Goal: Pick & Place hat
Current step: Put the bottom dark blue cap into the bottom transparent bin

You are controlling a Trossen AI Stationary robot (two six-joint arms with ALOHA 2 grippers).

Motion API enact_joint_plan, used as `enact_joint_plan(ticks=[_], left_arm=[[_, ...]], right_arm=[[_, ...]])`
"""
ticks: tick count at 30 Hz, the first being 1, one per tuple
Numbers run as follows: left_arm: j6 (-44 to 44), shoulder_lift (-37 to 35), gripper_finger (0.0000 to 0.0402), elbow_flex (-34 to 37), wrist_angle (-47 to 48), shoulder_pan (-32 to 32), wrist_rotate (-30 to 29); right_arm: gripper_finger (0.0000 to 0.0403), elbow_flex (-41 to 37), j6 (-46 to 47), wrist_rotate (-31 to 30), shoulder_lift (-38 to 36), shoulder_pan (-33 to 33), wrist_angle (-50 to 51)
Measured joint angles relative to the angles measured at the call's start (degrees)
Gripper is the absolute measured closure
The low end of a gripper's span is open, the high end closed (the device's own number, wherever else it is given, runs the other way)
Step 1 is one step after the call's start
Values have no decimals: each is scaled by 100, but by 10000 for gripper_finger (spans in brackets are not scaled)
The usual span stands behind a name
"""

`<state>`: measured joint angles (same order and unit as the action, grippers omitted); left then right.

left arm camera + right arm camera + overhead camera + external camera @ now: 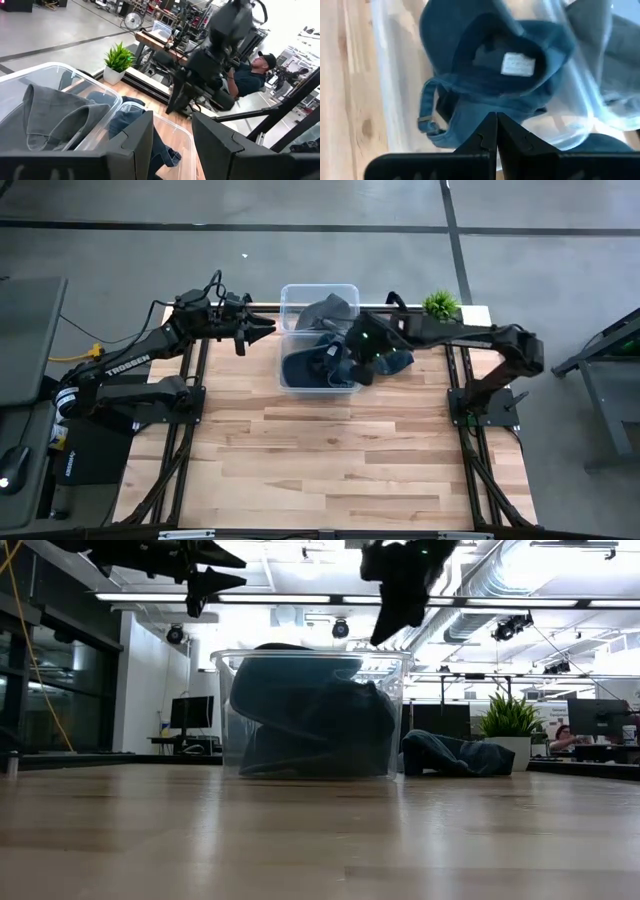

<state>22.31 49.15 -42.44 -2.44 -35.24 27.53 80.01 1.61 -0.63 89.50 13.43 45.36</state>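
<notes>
Right claw (496, 131) shut, empty, over blue hat (490, 65) in bin (290, 295) — left claw (262, 332) part-open, empty.

A wooden table (340, 460) carries a clear bin (290, 300) near its far edge. Just beside the bin lies a dark blue hat (450, 755), and a potted plant (440, 305) stands at the far right corner.
</notes>
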Motion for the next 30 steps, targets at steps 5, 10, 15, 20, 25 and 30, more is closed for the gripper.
enact_joint_plan(ticks=[5,10,15,20,25,30], left_arm=[[2,0,266,0,4,0,0],[2,0,266,0,4,0,0],[2,0,266,0,42,0,0],[2,2,266,0,182,0,0],[3,2,266,0,255,0,-2],[0,2,266,0,256,0,-2]], right_arm=[[403,-977,111,-54,-207,-53,-909],[403,-1271,284,-97,-126,-72,-1794],[403,-1284,301,-137,73,-70,-2136],[403,-1281,347,-59,328,-70,-2356],[403,-1215,398,-42,508,-63,-2962],[403,-1137,419,-68,695,67,-3331]])
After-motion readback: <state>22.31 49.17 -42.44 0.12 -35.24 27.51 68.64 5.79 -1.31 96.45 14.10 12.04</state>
